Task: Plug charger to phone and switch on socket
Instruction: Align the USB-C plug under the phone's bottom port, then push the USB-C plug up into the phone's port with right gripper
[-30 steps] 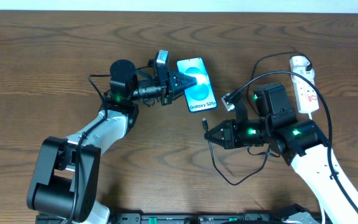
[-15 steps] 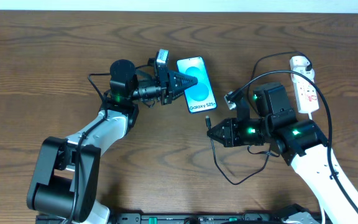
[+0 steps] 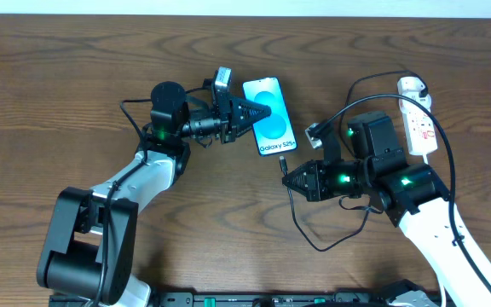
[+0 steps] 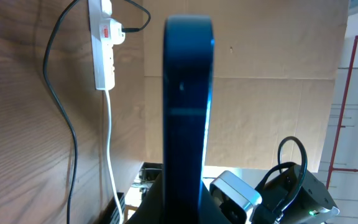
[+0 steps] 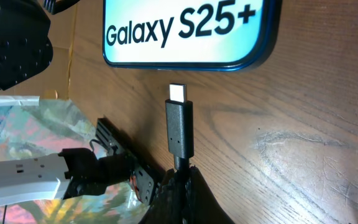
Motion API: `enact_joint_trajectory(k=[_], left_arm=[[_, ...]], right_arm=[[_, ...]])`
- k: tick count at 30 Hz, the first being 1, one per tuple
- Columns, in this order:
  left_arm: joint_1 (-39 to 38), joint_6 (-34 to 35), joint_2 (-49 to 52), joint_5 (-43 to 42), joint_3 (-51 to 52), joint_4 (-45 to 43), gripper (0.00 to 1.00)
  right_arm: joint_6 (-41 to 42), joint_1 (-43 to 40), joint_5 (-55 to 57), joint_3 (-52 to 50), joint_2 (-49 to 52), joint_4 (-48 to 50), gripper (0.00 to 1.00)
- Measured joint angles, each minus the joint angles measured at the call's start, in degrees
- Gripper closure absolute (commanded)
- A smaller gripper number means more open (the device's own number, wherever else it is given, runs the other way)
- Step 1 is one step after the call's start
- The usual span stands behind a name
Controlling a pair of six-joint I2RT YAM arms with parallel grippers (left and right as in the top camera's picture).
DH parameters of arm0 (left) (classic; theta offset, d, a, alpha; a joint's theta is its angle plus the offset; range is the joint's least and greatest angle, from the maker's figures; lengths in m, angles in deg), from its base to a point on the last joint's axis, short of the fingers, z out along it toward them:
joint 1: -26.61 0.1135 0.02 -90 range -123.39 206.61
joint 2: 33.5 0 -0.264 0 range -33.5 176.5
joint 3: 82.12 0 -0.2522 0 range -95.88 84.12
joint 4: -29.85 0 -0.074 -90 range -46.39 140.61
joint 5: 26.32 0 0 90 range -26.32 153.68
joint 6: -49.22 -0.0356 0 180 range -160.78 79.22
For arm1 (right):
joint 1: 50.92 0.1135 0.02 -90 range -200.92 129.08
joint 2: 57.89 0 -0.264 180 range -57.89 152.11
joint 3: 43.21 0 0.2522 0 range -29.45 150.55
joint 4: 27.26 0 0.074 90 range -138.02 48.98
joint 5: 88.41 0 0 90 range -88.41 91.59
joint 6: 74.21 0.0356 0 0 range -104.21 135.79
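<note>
I have the phone (image 3: 271,115) in the upper middle of the overhead view, screen up, with the left gripper (image 3: 251,111) pinching its left edge. My right gripper (image 3: 290,180), centre right, has its jaws pressed on the charger (image 5: 179,127) just behind the connector; the metal tip sits just short of the phone's lower edge, not touching. The socket (image 3: 418,119) lies at upper right

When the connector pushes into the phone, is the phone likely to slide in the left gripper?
Probably little: the left gripper appears to clamp the phone. Freed, it would drop, being held in the air well above the table. It looks rigid, so it should not flex.
</note>
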Motion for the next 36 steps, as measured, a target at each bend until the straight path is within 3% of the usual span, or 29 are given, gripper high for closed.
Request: enact_joint_trajectory(k=[36], left_arm=[[0.0,-2.32,0.0,-0.85,0.0,0.0,0.93]], right_arm=[[2.6,2.1,0.83,0.0,0.0,2.03,0.99]])
